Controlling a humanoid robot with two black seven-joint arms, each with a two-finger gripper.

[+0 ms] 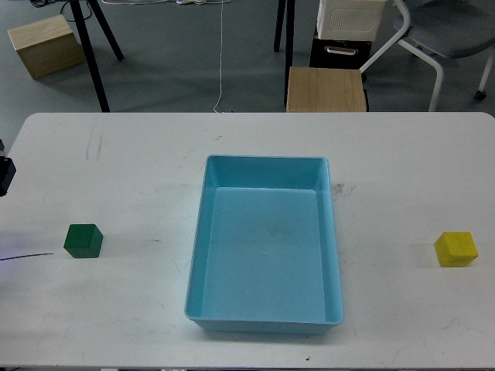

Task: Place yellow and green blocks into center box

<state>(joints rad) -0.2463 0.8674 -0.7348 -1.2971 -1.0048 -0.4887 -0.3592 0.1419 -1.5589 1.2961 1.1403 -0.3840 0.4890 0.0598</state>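
From the head view, the light-blue center box [264,309] sits in the middle of the white table [247,147], and nothing lies inside it. The green block [83,240] rests flat on the table well to the left of the box, and the yellow block [455,249] rests flat well to the right, each apart from the box's walls and with bare table all round it. At the far left edge a small dark part [5,175] shows, perhaps a piece of the left arm, but too little of it is visible to say; neither gripper appears here, so whether their fingers are spread or pressed together cannot be told. Beyond the table stand a tan wooden box [46,45] on the floor at upper left, another wooden piece [326,90] behind the far edge, and a chair [448,35] at upper right. By the look of it the task is at its very start: both blocks are untouched and the first reach is not yet made. The next move calls for bringing an arm into view, likely the left toward the green block or the right toward the yellow one, with fingers parted, squared to the cube's faces, then descending to straddle it.
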